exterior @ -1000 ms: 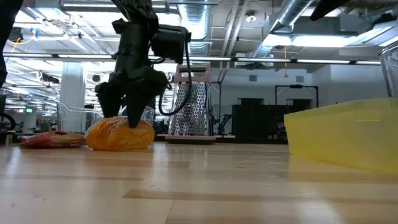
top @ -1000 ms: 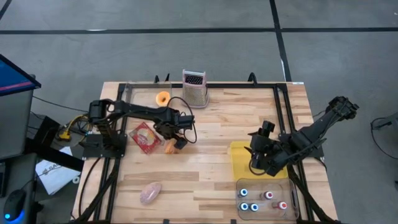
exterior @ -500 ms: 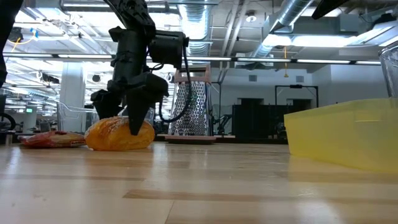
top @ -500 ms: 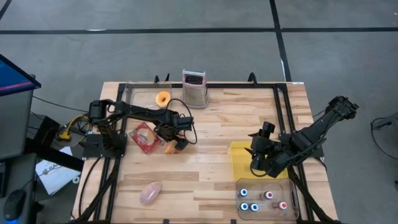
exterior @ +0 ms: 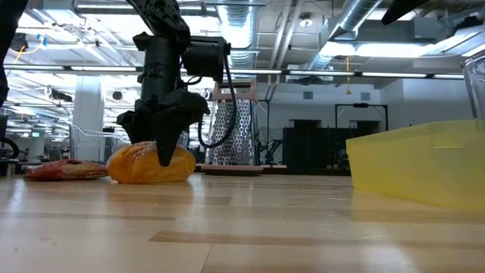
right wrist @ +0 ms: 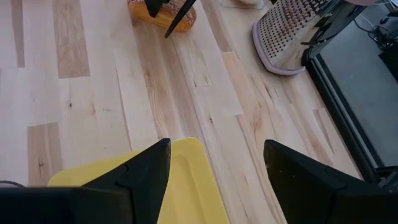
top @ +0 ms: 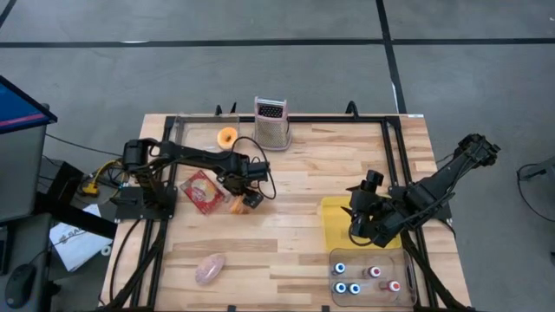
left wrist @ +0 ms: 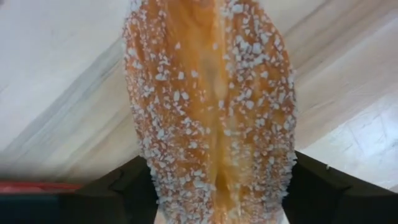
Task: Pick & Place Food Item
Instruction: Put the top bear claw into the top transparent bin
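Lower than a second ago, the left tool (exterior: 161,146) has settled over the sugared pastry (exterior: 151,164), its fingers narrowing onto both sides of it. From above, the pastry (top: 237,204) lies left of centre on the table (top: 303,173), beside a red packet (top: 202,191). Only the left wrist view shows the sugar crystals and a dark finger against each flank. At lower right, the right tool (right wrist: 214,168) hangs partly open over the yellow tray (top: 338,212).

A sugar-crusted pastry (left wrist: 211,106) fills the view on pale wood; dark fingers (left wrist: 127,190) apparently touch both sides.
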Controlling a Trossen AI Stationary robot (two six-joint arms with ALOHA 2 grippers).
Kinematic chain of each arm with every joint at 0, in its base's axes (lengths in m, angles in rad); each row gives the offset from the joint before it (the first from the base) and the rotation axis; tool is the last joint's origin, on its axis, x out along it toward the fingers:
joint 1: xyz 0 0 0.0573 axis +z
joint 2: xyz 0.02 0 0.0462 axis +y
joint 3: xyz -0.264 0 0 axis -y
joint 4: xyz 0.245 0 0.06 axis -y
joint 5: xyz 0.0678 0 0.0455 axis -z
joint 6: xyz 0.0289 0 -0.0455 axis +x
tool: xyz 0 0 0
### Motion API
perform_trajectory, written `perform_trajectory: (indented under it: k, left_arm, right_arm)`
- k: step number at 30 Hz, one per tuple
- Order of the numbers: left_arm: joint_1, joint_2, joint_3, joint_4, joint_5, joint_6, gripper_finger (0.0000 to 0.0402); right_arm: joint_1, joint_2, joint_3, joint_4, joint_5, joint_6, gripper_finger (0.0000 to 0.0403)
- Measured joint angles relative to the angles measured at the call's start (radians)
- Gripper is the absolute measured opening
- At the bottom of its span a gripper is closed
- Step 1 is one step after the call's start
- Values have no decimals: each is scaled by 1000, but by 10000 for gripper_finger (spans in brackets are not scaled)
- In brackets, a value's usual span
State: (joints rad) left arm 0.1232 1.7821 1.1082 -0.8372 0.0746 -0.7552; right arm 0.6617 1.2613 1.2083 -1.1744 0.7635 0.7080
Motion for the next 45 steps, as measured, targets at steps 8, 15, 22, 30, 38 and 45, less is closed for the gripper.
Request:
perform_trajectory:
  k: [8, 15, 22, 30, 38, 45]
  left_arm:
    - [17, -92, 1, 91, 20, 34, 235]
    - [146, -303, 1, 60, -76, 52, 235]
    - [370, -511, 1, -46, -157, 132, 230]
    - [612, -529, 1, -105, -191, 277, 226]
    - [679, -356, 1, -76, -254, 363, 226]
    - [725, -255, 1, -67, -330, 379, 225]
  right_arm:
    - [0, 0, 0, 2, 0, 0, 249]
    - [-1, 0, 0, 4, 0, -1, 249]
    - [-2, 0, 0, 4, 0, -3, 249]
    - [-17, 0, 27, 4, 3, -28, 249]
    - [-19, 0, 32, 4, 3, -28, 249]
    - [-16, 0, 32, 4, -1, -19, 249]
